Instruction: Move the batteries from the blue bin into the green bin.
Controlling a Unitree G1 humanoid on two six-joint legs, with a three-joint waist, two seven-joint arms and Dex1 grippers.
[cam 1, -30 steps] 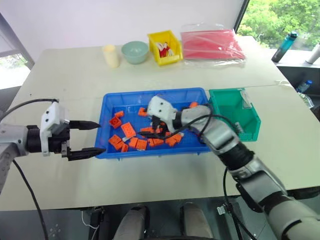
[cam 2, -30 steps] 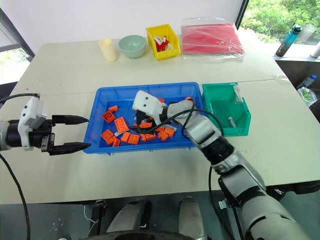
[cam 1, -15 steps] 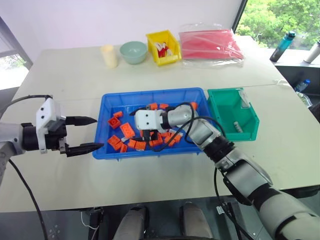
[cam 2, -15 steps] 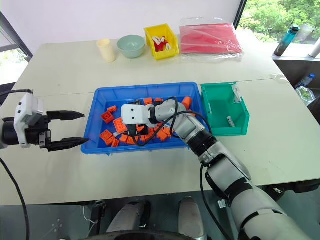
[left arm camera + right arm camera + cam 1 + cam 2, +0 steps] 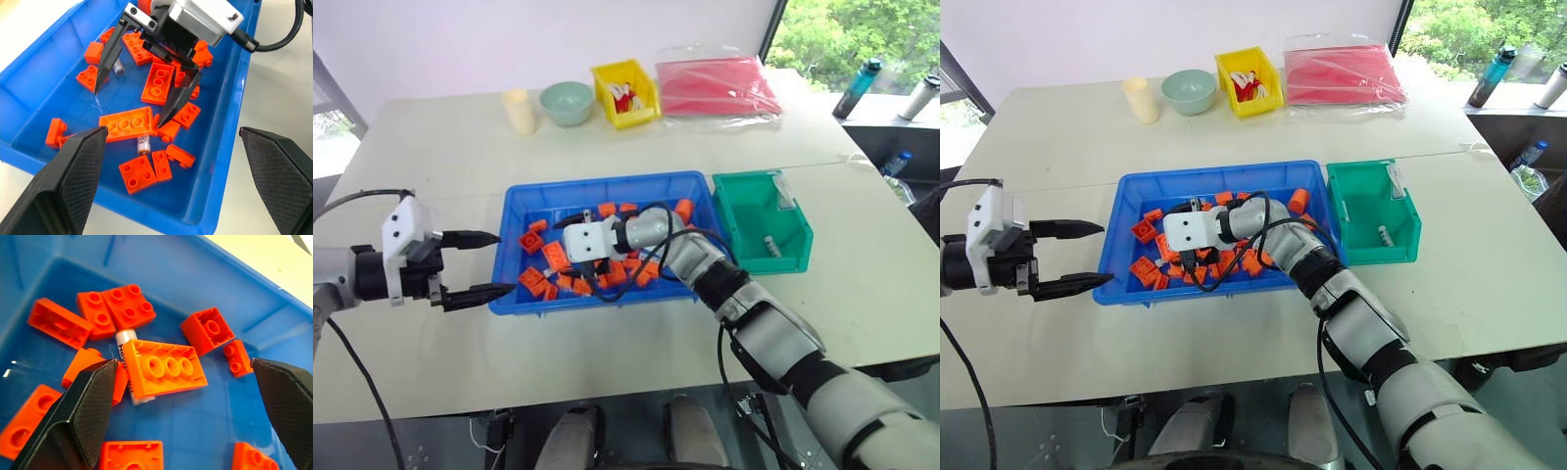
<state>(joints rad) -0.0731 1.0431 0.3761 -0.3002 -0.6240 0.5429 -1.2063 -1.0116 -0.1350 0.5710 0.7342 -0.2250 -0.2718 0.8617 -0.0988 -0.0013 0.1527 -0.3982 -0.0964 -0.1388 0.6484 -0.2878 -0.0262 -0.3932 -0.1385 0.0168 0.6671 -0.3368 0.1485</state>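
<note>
The blue bin (image 5: 558,201) sits at the table's centre, strewn with orange bricks (image 5: 556,257). My right gripper (image 5: 129,105) hangs open over the bricks in the bin's left half, holding nothing. Between its fingers lies one of the batteries (image 5: 128,362), half covered by an orange brick (image 5: 164,369). The left wrist view shows two batteries, one (image 5: 117,67) beside a right finger and one (image 5: 143,144) nearer the front wall. Just outside the bin's left wall, my left gripper (image 5: 505,262) is open and empty. The green bin (image 5: 744,206) stands to the right of the blue bin with a battery (image 5: 769,242) inside.
Along the far side of the table stand a cream cup (image 5: 520,110), a pale green bowl (image 5: 566,103), a yellow bin (image 5: 625,93) and a red bag (image 5: 715,86). Bottles (image 5: 850,90) stand past the table's right edge.
My right gripper has moved left across the blue bin, rolled its wrist and sunk toward the bricks. The left gripper has stayed in place. The camera has shifted a little.
</note>
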